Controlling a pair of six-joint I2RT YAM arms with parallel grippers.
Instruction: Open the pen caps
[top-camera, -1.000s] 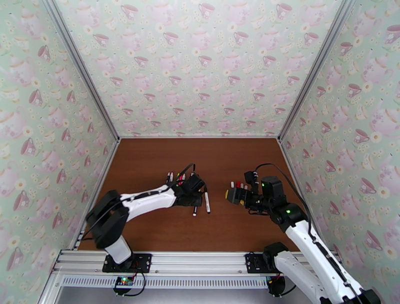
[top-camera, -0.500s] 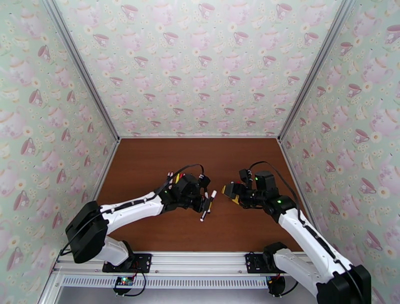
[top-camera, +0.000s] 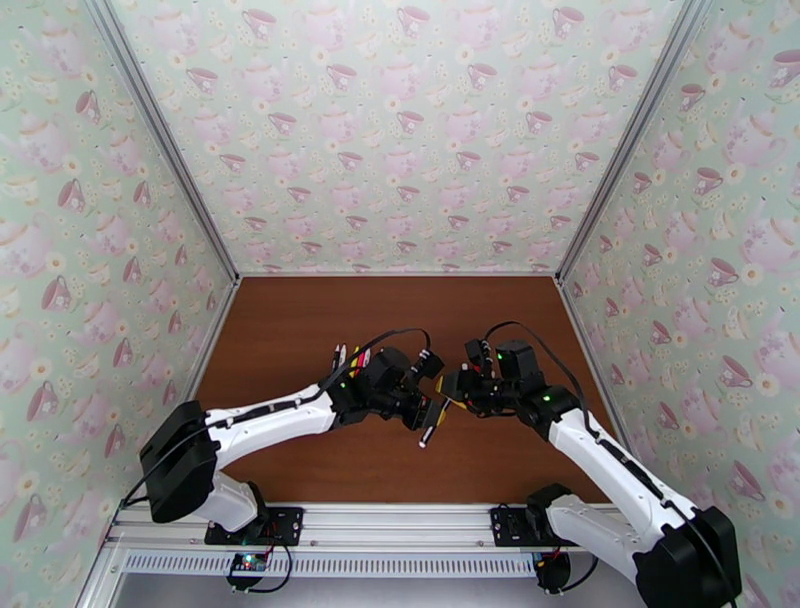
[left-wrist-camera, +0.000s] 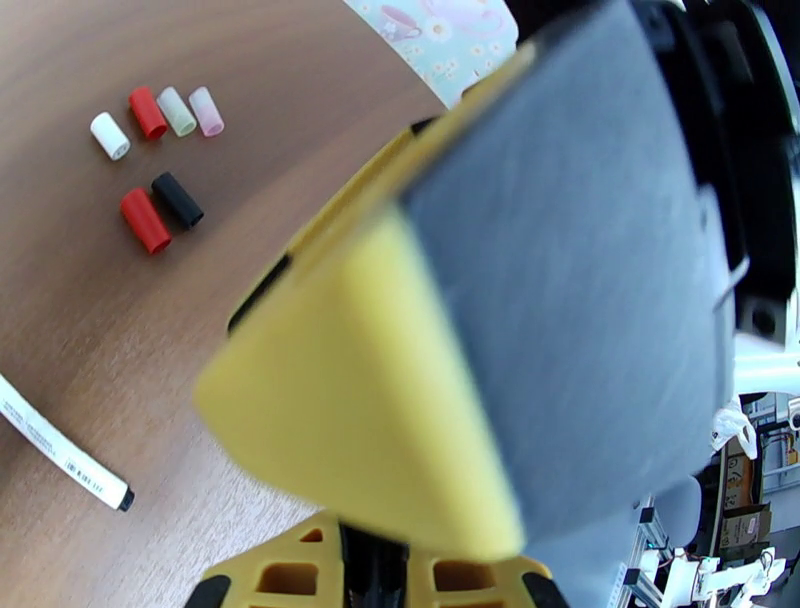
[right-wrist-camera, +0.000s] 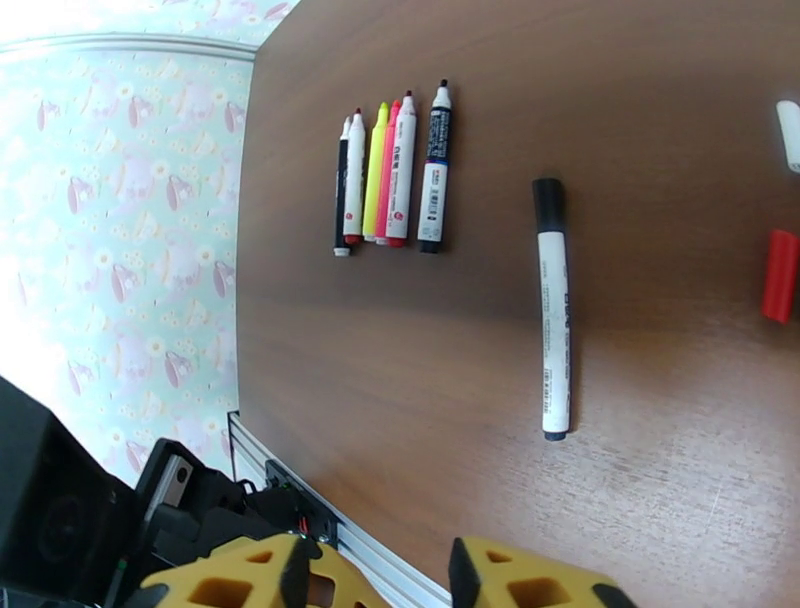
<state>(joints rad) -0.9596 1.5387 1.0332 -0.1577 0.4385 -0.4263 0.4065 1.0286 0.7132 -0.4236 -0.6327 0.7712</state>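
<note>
- Pen caps (left-wrist-camera: 147, 112): any come off just now? Top view first.
- None yet. In the last second the left end effector (top-camera: 424, 404) has lifted one pen (top-camera: 431, 427) off the bench (top-camera: 300, 320) and carried it to the middle. The right end effector (top-camera: 452, 386) has swung in to meet it, jaws narrowing. That reads as setup for the pull. Left is clamped on the barrel and the pen hangs tilted. Its upper end is hidden where the two meet.
- Left wrist?
- Six loose caps lie on the bench, upper left. White, red, pale and pink sit in one line, with a red and a black just below, all close together. A finger (left-wrist-camera: 560, 300) of the right end effector looms right in front, grey pad, blurred. A lone pen (left-wrist-camera: 60, 445) lies at lower left.
- Right wrist?
- Its own fingers (right-wrist-camera: 530, 580) stand apart with nothing seen between them. Whether they touch the held pen's cap cannot be told. Six pens (right-wrist-camera: 385, 175) lie in a tight row near the far edge, nibs bare, so those look done. The lone pen lies apart from the row. It has a thick black end; unclear whether that is a cap.
</note>
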